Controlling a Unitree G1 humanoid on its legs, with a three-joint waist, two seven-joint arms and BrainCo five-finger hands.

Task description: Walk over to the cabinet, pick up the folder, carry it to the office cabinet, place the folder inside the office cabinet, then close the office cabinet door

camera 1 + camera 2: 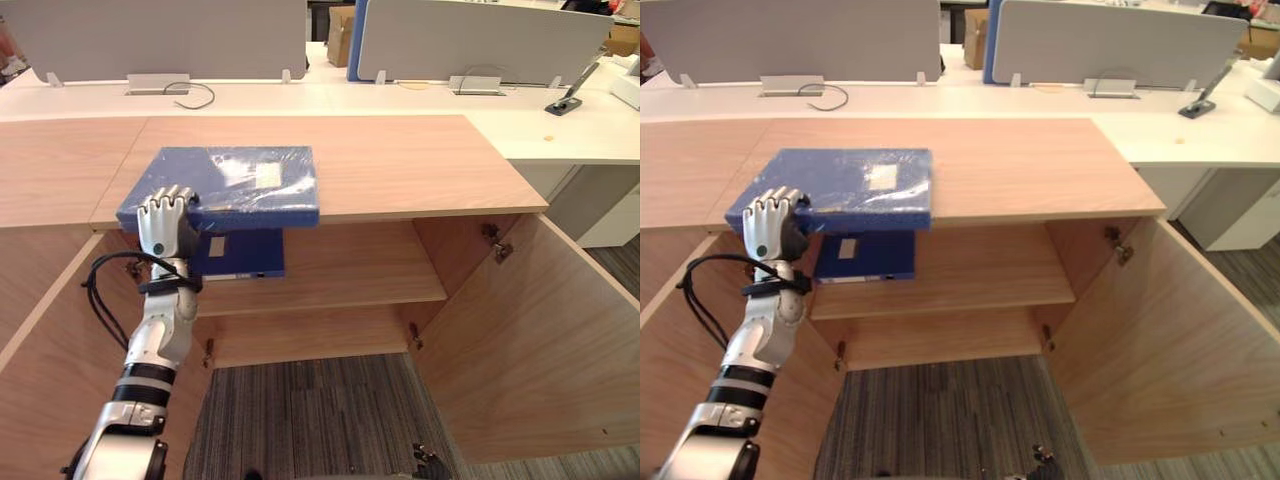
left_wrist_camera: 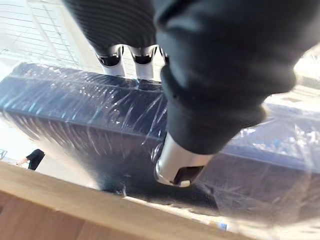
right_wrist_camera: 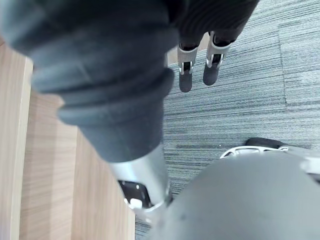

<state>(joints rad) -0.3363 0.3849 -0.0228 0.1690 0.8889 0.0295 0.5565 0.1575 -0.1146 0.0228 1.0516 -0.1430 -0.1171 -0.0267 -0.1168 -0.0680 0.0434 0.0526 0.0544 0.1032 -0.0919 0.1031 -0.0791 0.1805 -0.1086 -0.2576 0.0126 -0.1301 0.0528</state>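
Note:
A blue folder [image 1: 240, 180] in clear plastic wrap lies on the wooden cabinet top [image 1: 400, 165], its near edge sticking out over the front. My left hand [image 1: 165, 225] holds the folder's near left corner, with the fingers [image 2: 112, 60] curled over the top and the thumb [image 2: 180, 165] pressed against the folder [image 2: 75, 110] from below. Both doors of the cabinet beneath stand open. My right hand [image 3: 185, 80] hangs low over the grey carpet, fingers straight and holding nothing.
A second blue folder [image 1: 245, 253] with a white label lies flat on the inner shelf [image 1: 340, 270], right under the held one. The right door [image 1: 540, 340] and left door [image 1: 40, 350] swing out toward me. White desks with grey dividers [image 1: 480, 40] lie beyond.

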